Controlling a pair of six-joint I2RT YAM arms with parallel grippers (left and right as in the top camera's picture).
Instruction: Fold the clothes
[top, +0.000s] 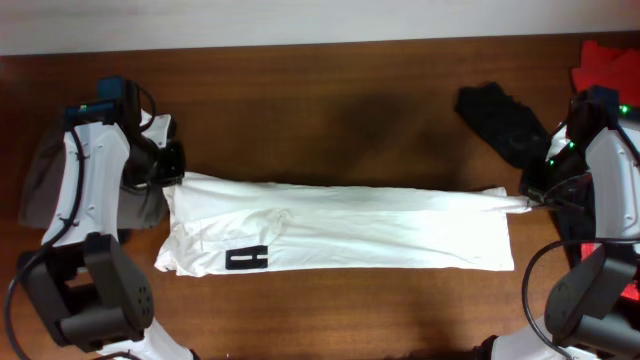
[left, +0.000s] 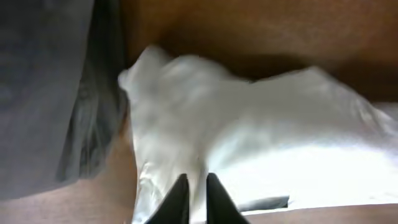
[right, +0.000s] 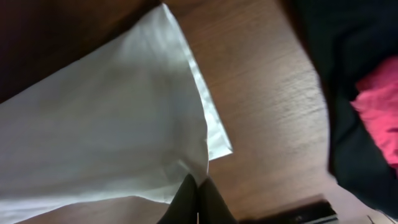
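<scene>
A white garment (top: 340, 230) with a black mark near its lower left lies stretched lengthwise across the wooden table. My left gripper (top: 172, 168) is shut on its upper left corner; in the left wrist view the black fingers (left: 197, 182) pinch the white cloth (left: 261, 137). My right gripper (top: 535, 197) is shut on the garment's upper right corner; in the right wrist view the fingers (right: 198, 186) clamp the cloth's edge (right: 124, 124), pulling it taut.
A black garment (top: 503, 120) lies at the back right and a red one (top: 608, 62) at the far right corner. A grey garment (top: 45, 185) lies at the left edge, under my left arm. Bare wood (top: 330, 100) lies behind the white garment.
</scene>
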